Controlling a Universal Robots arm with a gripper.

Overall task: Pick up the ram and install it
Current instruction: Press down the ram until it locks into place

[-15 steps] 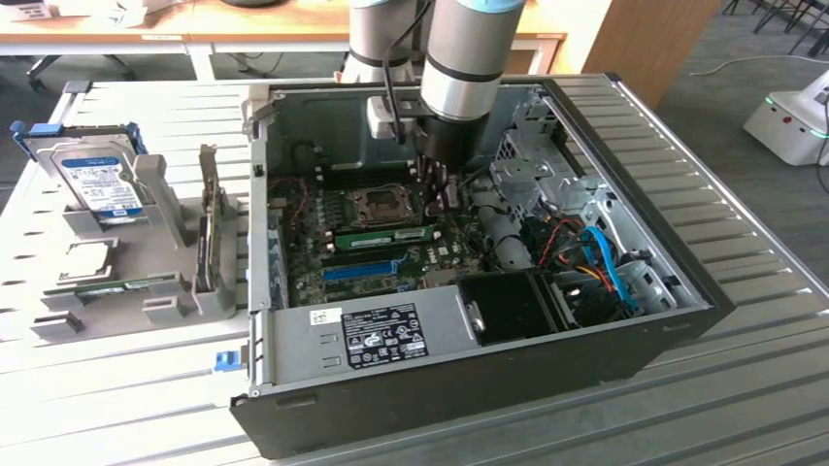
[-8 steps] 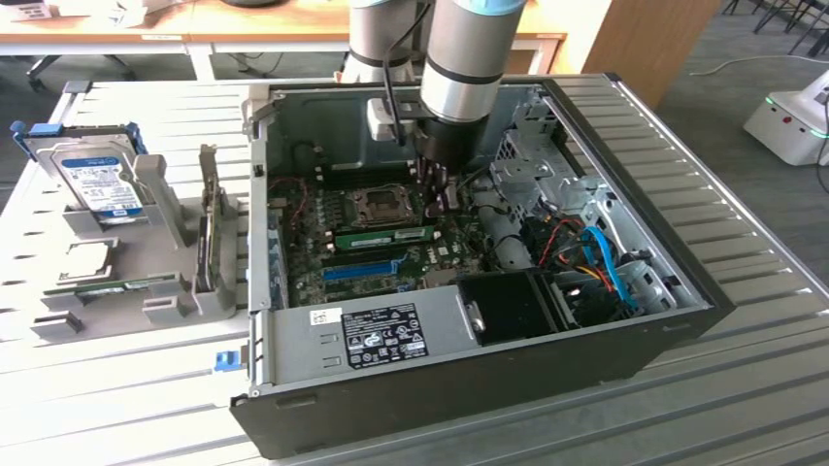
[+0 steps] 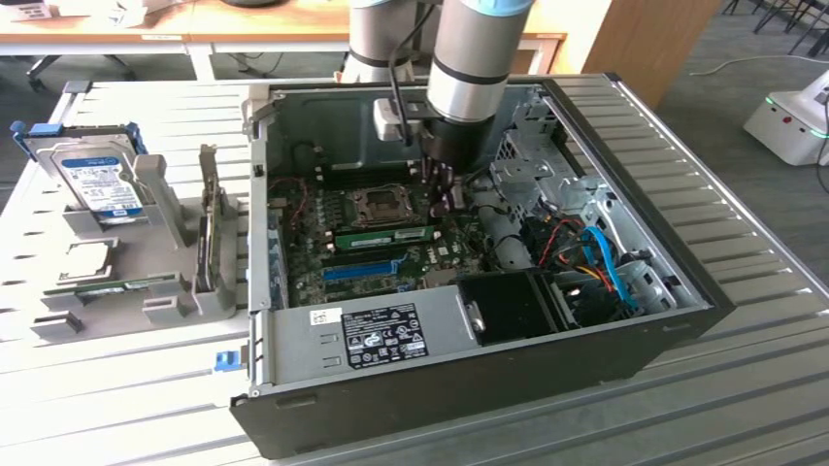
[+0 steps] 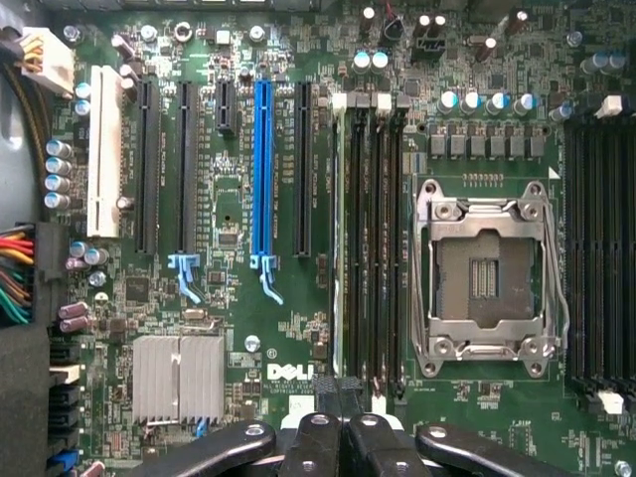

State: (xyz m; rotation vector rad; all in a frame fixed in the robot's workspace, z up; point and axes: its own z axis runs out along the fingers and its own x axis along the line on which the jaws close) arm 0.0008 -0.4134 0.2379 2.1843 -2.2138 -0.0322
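A green ram stick (image 3: 382,236) stands in a slot on the motherboard (image 3: 388,257), just in front of the CPU socket (image 3: 383,204), inside the open computer case (image 3: 647,330). My gripper (image 3: 447,189) hangs inside the case on the exterior view's right of the socket. In the wrist view the black fingers (image 4: 320,437) are pressed together with nothing between them. Their tips (image 4: 341,393) sit over the near end of the row of black memory slots (image 4: 370,238) beside the CPU socket (image 4: 487,268). I cannot tell whether they touch anything.
A grey fixture (image 3: 143,291) on the exterior view's left holds a hard drive with a blue label (image 3: 101,184) and a thin green board (image 3: 111,287). Inside the case are a blue slot (image 4: 262,169), a silver heatsink (image 4: 179,373), cables (image 3: 609,262) and a black fan housing (image 3: 525,306).
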